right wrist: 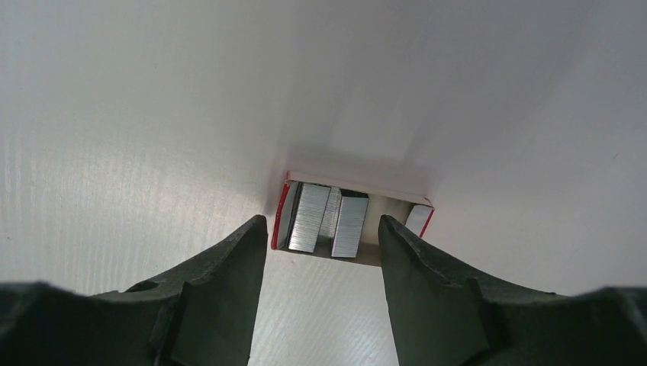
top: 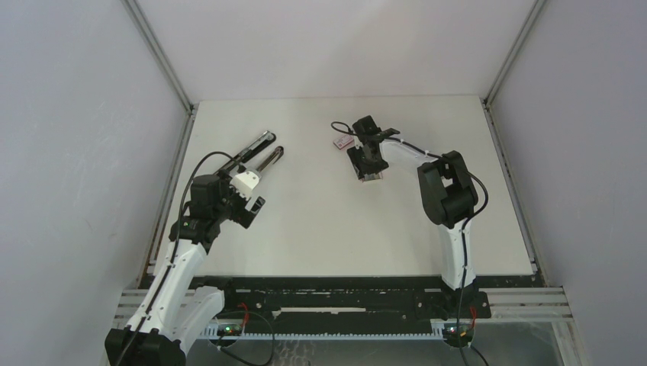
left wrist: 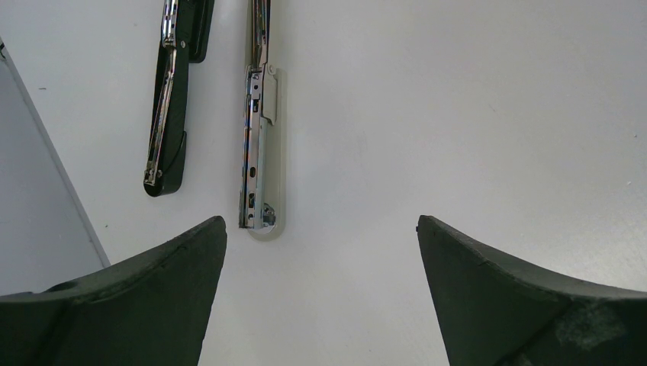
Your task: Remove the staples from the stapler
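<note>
Two staplers lie side by side at the left of the table: a black one [top: 258,143] [left wrist: 167,107] and one with a chrome magazine on a pale base [top: 268,160] [left wrist: 259,145]. I cannot tell whether staples lie in the magazine, and no loose strip of staples shows on the table. My left gripper [top: 244,192] [left wrist: 320,221] is open and empty just short of the magazine's near end. My right gripper [top: 370,169] [right wrist: 322,225] is open and empty, hovering over an open red-edged box [right wrist: 284,210] that holds grey metallic strips [right wrist: 309,217].
A second small reddish rectangular thing [top: 341,142] lies just left of the right wrist. The table's left rail [left wrist: 46,145] runs close beside the black stapler. The enclosure walls stand at the back and both sides.
</note>
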`<action>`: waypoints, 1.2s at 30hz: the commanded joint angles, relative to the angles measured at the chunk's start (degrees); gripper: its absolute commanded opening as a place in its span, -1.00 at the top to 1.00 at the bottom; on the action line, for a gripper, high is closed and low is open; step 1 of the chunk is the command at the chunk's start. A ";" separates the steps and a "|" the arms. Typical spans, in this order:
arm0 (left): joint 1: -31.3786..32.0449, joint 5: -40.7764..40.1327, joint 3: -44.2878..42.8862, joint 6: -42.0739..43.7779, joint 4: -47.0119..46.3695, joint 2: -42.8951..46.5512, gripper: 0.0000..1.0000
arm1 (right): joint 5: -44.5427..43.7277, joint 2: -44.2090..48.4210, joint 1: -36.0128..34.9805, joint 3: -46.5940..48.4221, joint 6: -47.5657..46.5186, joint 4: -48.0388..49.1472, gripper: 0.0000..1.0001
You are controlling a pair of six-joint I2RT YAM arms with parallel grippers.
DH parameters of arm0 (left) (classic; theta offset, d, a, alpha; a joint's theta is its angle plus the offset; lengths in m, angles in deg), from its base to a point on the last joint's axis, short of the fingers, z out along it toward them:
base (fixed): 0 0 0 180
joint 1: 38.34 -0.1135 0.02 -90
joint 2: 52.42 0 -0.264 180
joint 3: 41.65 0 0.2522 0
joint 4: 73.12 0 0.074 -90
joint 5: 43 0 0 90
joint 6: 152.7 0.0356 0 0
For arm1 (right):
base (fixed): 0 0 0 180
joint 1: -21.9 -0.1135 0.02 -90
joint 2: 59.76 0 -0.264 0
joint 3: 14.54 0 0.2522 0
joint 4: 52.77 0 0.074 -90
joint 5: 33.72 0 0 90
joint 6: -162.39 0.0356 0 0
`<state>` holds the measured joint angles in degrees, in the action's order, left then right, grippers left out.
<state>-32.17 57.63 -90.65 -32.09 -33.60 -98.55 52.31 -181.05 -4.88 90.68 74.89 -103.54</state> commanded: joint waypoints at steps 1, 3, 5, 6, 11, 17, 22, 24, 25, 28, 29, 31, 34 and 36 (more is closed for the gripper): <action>-0.29 -0.21 1.40 0.77 -2.03 0.56 -0.99 | -0.38 -0.61 -0.21 0.39 0.62 1.42 -0.09; -0.36 -0.24 1.40 0.79 -2.03 0.66 -0.99 | -0.26 -0.72 -0.20 0.46 0.64 1.34 -0.06; -0.29 -0.24 1.41 0.78 -2.03 0.64 -1.00 | -0.08 -0.78 -0.25 0.47 0.60 1.29 -0.02; -0.29 -0.18 1.41 0.77 -2.02 0.67 -0.99 | -0.11 -0.80 -0.25 0.47 0.53 1.25 0.00; -0.29 -0.25 1.41 0.83 -1.98 0.77 -1.00 | -0.06 -0.92 -0.15 0.48 0.66 1.07 0.04; -0.29 -0.16 1.47 0.85 -2.03 0.82 -1.00 | 0.11 -0.68 -0.11 0.47 0.63 1.07 0.17; -0.29 -0.21 1.49 0.85 -2.07 0.72 -0.99 | -0.07 -0.29 -0.11 0.39 0.77 1.16 0.26; -0.28 -0.24 1.48 0.91 -2.05 0.73 -0.99 | -0.15 -0.29 -0.17 0.39 0.74 1.20 0.26; -0.29 -0.20 1.45 0.86 -2.03 0.73 -0.99 | -0.20 -0.23 -0.18 0.36 0.74 1.24 0.26; -0.29 -0.19 1.47 0.85 -2.03 0.74 -1.00 | -0.27 -0.08 -0.12 0.30 0.73 1.24 0.26; -0.33 -0.24 1.44 0.90 -2.05 0.77 -0.99 | -0.31 -0.02 -0.15 0.30 0.75 1.29 0.26; -0.29 -0.23 1.40 0.86 -2.03 0.70 -1.00 | -0.25 -0.02 -0.14 0.30 0.75 1.31 0.26; -0.33 -0.25 1.41 0.85 -2.03 0.64 -0.99 | -0.17 0.17 -0.15 0.34 0.75 1.24 0.26; -0.29 -0.12 1.41 0.88 -2.03 0.60 -0.99 | 0.07 0.35 -0.13 0.51 0.67 1.09 0.18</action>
<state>-32.17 57.65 -90.65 -32.06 -33.63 -98.50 52.31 -181.66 -4.88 90.68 74.89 -103.58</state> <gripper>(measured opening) 0.996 0.377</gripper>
